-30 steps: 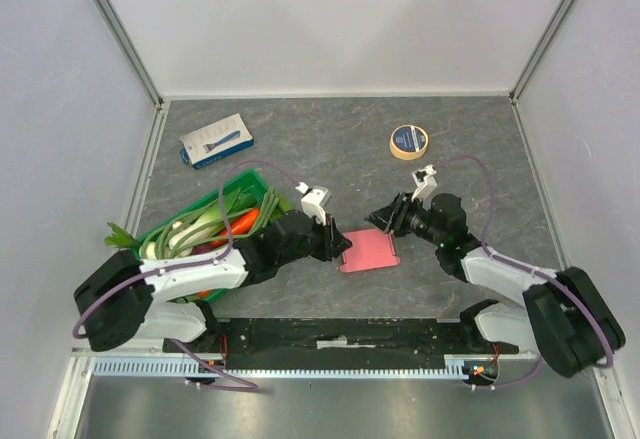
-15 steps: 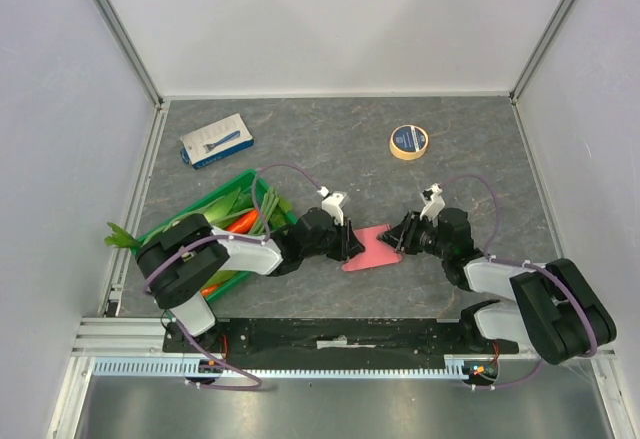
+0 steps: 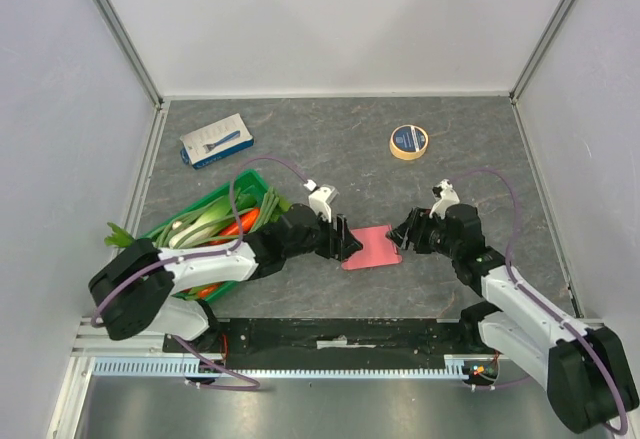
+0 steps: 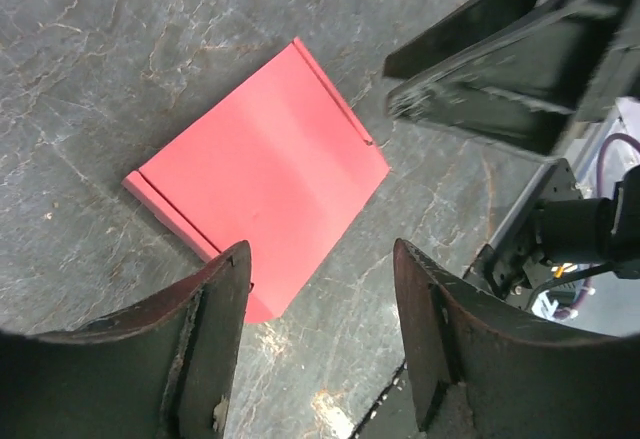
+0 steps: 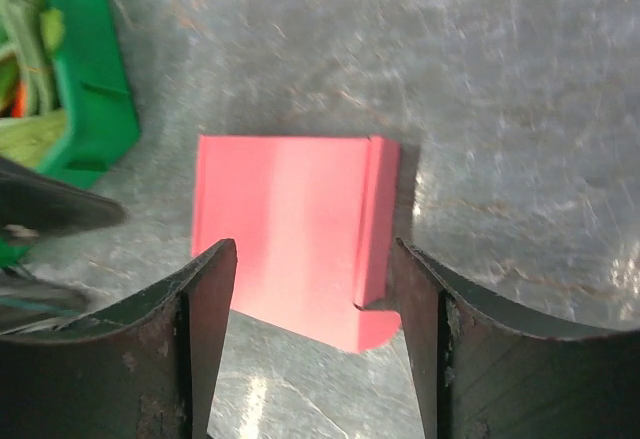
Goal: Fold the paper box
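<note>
Between left and right jaws, both released, flat paper box (image 3: 372, 249), corner hidden.

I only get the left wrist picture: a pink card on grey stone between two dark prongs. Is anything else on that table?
Observer: Yes. A green crate of vegetables stands on the left side of the table, next to the left arm.
Operator: What's the black thing in my top right corner?
Observer: That's the right pincer. Its jaws are spread, and its own camera shows the paper box between them.
Operator: Anything farther back?
Observer: A round tan roll with a dark middle lies toward the back wall, on the right.
</note>
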`<state>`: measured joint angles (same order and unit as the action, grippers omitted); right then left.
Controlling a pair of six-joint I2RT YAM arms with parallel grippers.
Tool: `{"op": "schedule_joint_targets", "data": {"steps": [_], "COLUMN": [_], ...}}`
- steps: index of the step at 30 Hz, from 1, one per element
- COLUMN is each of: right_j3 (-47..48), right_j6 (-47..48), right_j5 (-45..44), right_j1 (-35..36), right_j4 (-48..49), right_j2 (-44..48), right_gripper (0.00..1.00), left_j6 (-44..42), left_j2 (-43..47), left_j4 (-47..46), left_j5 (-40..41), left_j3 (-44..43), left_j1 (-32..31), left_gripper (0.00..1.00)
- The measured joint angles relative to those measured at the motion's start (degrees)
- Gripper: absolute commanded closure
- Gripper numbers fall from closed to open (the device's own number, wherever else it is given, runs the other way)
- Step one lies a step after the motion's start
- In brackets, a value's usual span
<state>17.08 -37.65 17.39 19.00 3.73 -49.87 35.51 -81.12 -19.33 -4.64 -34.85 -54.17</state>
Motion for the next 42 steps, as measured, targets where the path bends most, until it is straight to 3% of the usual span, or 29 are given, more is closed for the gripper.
{"op": "schedule_joint_targets", "data": {"steps": [8,12,17,23,30,35,42], "right_j3": [1.27,2.71,10.93,23.32,36.11,34.23,23.71], "right_j6": [3.15,5.42,6.43,11.85,31.91,45.68,51.76], "right_j5": [-0.83,-4.24,-15.06,-28.3,-43.25,-51.3,-55.63], "right_j1": [0.0,3.06,16.41,34.51,54.01,61.22,62.34], "right_j4": [-5.81,-10.29,-18.16,-24.44,-27.17,-28.3,-29.94], "right_j2": [-8.39,-6.03,-0.48,-6.86,-17.51,-24.17,-25.38], "right_gripper": [0.27,0.25,0.25,0.25,0.24,0.27,0.34], "left_j6": [-0.28,-0.28,-0.24,-0.28,-1.22,-1.53,-1.46], "left_j2": [3.91,4.68,17.18,37.86,54.1,56.26,60.59], "left_j4": [6.86,7.28,8.85,15.43,28.85,33.09,33.9], "left_j5": [0.74,2.29,6.05,11.32,18.38,20.24,18.88], "left_j3": [0.31,2.56,8.94,10.4,7.96,5.51,6.99], "left_j1": [0.7,0.83,0.85,0.85,0.85,0.85,0.85], "left_gripper": [0.36,0.38,0.39,0.37,0.31,0.3,0.3]}}
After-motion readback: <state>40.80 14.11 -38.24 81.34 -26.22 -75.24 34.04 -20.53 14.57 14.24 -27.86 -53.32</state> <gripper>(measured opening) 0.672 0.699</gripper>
